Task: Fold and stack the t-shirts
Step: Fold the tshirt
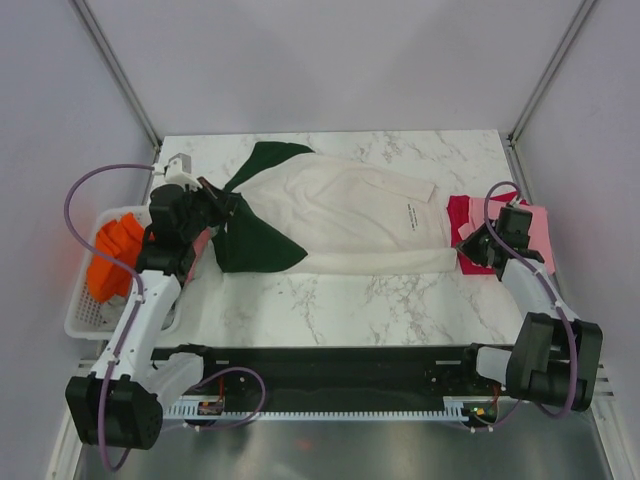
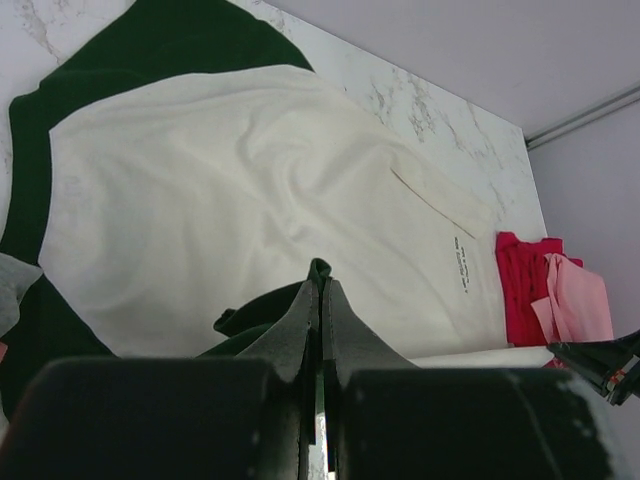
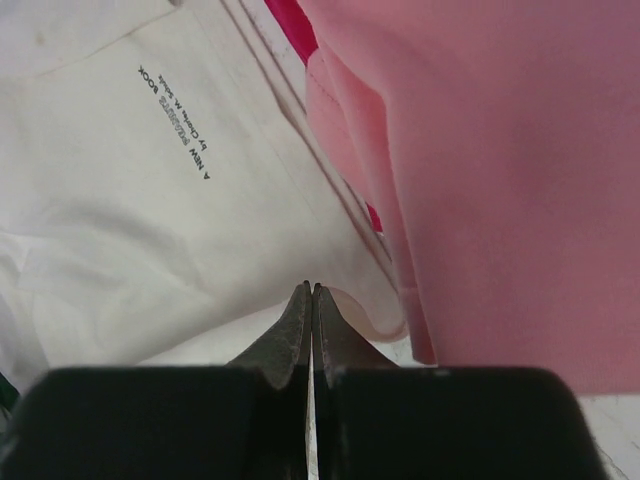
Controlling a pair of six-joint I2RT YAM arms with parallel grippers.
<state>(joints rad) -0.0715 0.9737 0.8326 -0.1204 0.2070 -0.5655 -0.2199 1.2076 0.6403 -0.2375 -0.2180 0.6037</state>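
Soft, even light fell from above in the overhead view, leaving the marble table (image 1: pixel 330 300) bright without glare, with only faint shadows beside the arms. The green sleeve (image 1: pixel 250 245) went nearly black, its folds lost. In the wrist views the left gripper (image 2: pixel 320 300) and right gripper (image 3: pixel 311 300) loomed dark and blurred at the near edge. Print on the cream shirt (image 3: pixel 175 120) read sharp; the pink shirt (image 3: pixel 500 180) looked soft.

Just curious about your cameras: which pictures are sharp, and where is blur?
Top view: even light, sharp, cream t-shirt casts little shadow. Left wrist view: shirt sharp, left gripper dark, blurred. Right wrist view: right gripper blurred too, pink t-shirt slightly soft.
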